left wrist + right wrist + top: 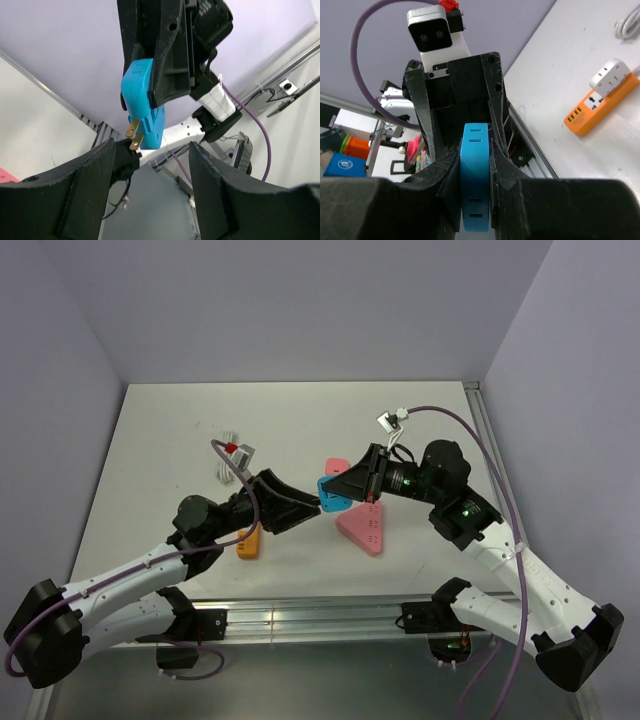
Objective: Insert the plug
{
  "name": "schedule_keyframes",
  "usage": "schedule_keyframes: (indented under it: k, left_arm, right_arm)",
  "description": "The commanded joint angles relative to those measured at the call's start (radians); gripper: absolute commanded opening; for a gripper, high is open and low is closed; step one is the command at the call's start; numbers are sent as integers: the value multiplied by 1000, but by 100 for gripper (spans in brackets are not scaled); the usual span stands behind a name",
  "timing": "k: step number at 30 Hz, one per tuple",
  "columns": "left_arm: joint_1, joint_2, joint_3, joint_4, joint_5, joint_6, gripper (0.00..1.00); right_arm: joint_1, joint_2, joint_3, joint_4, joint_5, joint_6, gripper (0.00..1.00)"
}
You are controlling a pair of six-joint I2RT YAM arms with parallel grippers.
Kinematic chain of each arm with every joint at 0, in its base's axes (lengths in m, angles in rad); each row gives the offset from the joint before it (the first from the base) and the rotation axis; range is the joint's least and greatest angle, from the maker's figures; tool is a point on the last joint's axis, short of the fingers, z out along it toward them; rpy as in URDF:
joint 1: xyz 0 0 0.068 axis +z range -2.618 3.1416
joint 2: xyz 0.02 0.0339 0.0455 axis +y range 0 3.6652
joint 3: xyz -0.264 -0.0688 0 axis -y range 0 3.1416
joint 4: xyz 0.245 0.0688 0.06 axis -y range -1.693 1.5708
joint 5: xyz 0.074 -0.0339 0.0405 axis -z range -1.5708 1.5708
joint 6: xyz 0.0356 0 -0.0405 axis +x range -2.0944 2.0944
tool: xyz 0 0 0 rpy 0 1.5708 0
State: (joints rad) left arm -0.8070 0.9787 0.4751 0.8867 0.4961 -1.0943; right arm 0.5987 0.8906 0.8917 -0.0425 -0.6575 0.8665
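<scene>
The bright-blue plug (331, 494) hangs above the table, clamped between my right gripper's (347, 486) jaws. In the right wrist view the plug (476, 180) fills the gap between the right gripper's (476, 167) fingers, slot face toward the camera. In the left wrist view the plug (142, 107) shows its brass prongs (133, 136) pointing down-left. My left gripper (152, 172) is open with its jaws wide apart, just short of the prongs and not touching them. It faces the right gripper in the top view (308, 506). The pink triangular socket block (362, 529) lies on the table below the plug.
A pink square plug (336, 465) lies behind the grippers. An orange power strip (248, 543) with a white plug on it (609, 75) lies near the left arm. A white cable and plug (229, 462) lie at the back left. A metal rail (330, 615) runs along the near table edge.
</scene>
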Motion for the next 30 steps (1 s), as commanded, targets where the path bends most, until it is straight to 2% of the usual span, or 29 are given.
schedule_keyframes:
  k: [1, 5, 9, 17, 18, 19, 21, 22, 25, 26, 28, 30]
  left_arm:
    - [-8, -20, 11, 69, -71, -3, 64]
    - [-14, 11, 30, 83, -76, -10, 62]
    - [-23, 34, 45, 98, -76, -16, 56]
    - [-24, 22, 20, 167, -99, -33, 47]
    - [-24, 20, 26, 160, -99, -29, 43]
    - [-24, 20, 31, 141, -96, -24, 31]
    - [-26, 18, 36, 138, -91, -24, 17]
    - [-26, 17, 36, 138, -87, -22, 1]
    - [-26, 9, 28, 133, -85, -7, 0]
    - [-26, -3, 20, 124, -90, -1, 0]
    - [-26, -18, 19, 101, -100, 22, 0]
    - [-26, -37, 22, 66, -103, 43, 0]
  right_arm:
    - [27, -18, -3, 137, 70, 40, 0]
    - [64, -24, -7, 176, 116, 52, 0]
    - [96, -27, -13, 208, 150, 60, 0]
    - [148, -7, 0, 187, 190, 34, 0]
    - [150, -7, -2, 191, 191, 34, 0]
    - [156, -5, -4, 194, 196, 35, 0]
    - [161, -2, -2, 201, 202, 32, 0]
    - [167, -1, 3, 199, 203, 29, 0]
    - [170, 5, 18, 167, 211, 10, 0]
    - [168, 10, 24, 150, 214, 3, 10]
    - [168, 16, 44, 104, 207, -21, 25]
    - [170, 19, 47, 90, 194, -24, 31]
